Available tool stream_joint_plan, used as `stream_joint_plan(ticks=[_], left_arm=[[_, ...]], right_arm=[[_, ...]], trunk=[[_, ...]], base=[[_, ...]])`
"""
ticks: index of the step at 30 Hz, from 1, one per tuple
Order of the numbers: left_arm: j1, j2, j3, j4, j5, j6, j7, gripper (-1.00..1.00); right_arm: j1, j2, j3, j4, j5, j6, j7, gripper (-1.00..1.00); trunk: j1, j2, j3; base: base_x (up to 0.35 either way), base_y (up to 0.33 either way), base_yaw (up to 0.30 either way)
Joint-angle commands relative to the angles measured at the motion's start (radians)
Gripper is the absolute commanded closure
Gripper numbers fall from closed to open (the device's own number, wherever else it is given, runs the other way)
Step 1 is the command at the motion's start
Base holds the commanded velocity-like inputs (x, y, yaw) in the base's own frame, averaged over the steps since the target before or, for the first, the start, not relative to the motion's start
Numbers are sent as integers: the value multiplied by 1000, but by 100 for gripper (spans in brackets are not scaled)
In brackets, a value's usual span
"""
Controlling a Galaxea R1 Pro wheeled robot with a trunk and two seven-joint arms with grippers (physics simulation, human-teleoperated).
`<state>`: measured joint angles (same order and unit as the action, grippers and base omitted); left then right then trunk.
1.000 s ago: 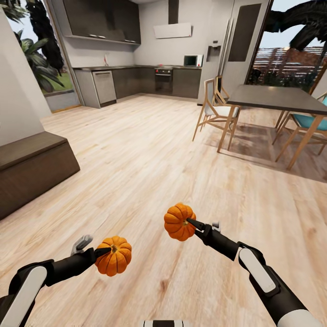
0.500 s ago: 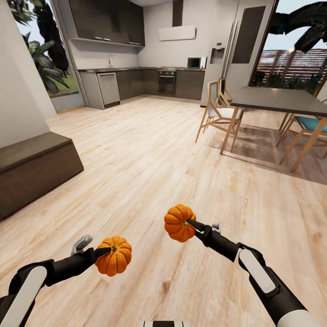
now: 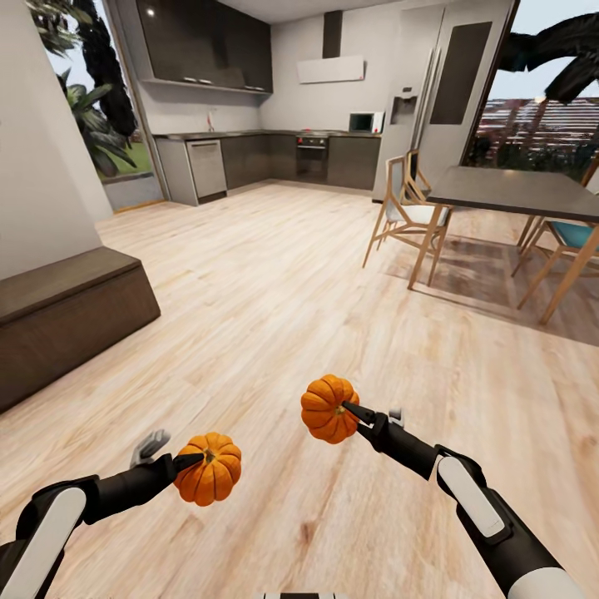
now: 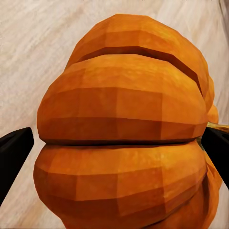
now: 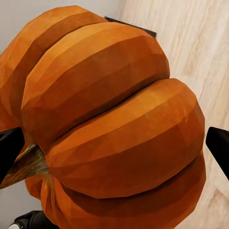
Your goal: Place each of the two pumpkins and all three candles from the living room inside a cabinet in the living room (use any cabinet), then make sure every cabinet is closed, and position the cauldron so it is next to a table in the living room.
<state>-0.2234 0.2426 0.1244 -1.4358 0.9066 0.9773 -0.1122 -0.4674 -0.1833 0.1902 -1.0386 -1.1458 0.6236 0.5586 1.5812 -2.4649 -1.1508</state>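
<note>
Two unlabelled pumpkins (image 3: 208, 480) (image 3: 329, 408), both clawed.

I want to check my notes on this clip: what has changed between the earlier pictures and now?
Only the view shifted: the kitchen, dining table and dark cabinet slid rightward and the kitchen cupboards look no nearer, which suggests the robot is moving, not the furniture. Nothing was taken or released. The left hand keeps its pumpkin, the right hand keeps its pumpkin, both arms posed as before.
</note>
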Motion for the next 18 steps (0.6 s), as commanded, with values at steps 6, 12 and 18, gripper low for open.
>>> stream_joint_plan(ticks=[6, 12, 18], left_arm=[[-1, 0, 0, 0, -9, 4, -10, 100], [-1, 0, 0, 0, -9, 4, -11, 100], [-1, 0, 0, 0, -9, 4, -11, 100]], right_arm=[[0, -1, 2, 0, -5, 4, -2, 100], [0, -1, 2, 0, -5, 4, -1, 100], [0, -1, 2, 0, -6, 3, 3, 100]], trunk=[[-23, 42, 8], [-46, 84, 17], [-69, 126, 27]], base=[[0, 0, 64], [0, 0, 64], [0, 0, 64]])
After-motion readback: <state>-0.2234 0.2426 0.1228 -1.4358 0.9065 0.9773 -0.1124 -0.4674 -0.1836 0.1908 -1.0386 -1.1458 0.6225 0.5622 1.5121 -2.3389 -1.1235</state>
